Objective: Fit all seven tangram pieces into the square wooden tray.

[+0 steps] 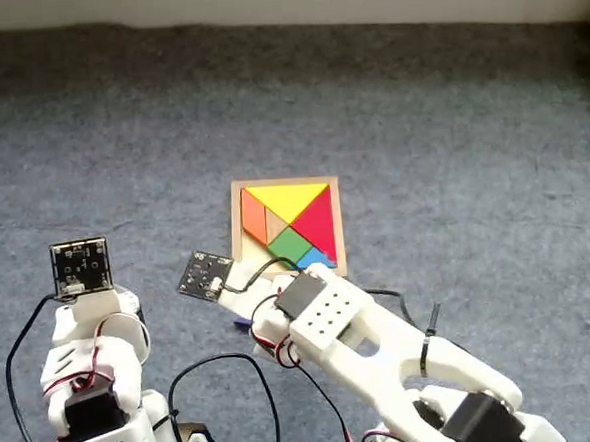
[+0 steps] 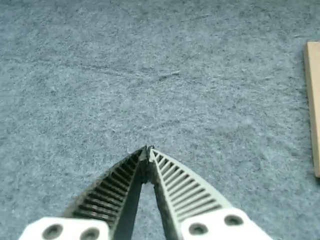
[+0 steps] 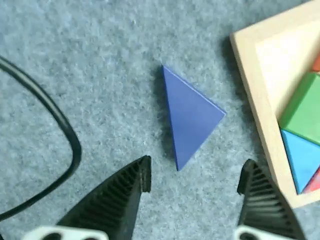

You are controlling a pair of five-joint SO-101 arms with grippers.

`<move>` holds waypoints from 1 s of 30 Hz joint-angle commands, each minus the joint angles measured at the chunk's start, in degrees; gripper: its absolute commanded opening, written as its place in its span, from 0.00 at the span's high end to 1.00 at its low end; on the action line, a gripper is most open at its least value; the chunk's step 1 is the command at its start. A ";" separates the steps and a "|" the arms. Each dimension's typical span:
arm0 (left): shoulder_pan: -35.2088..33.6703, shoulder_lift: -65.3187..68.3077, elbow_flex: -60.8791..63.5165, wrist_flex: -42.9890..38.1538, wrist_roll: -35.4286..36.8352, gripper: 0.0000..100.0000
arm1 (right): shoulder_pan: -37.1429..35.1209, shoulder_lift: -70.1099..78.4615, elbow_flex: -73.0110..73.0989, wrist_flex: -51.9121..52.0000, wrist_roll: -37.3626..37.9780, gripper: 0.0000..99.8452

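One indigo triangle [image 3: 190,115] is waiting outside the tray [image 3: 245,60] at seven o'clock; right tool [image 3: 196,164] is gaping above it, left tool [image 2: 148,150] closed.

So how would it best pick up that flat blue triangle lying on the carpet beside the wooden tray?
Probably from straight above: the flat blue triangle lies flat on the grey carpet, so only its thin edges offer grip. With the open right gripper hanging over it, I would pinch the long edge against the opposite corner.
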 commanded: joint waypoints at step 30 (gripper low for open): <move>-5.85 -2.24 -0.04 -3.25 -0.35 0.97 | -0.48 24.22 -16.31 -3.91 4.57 0.66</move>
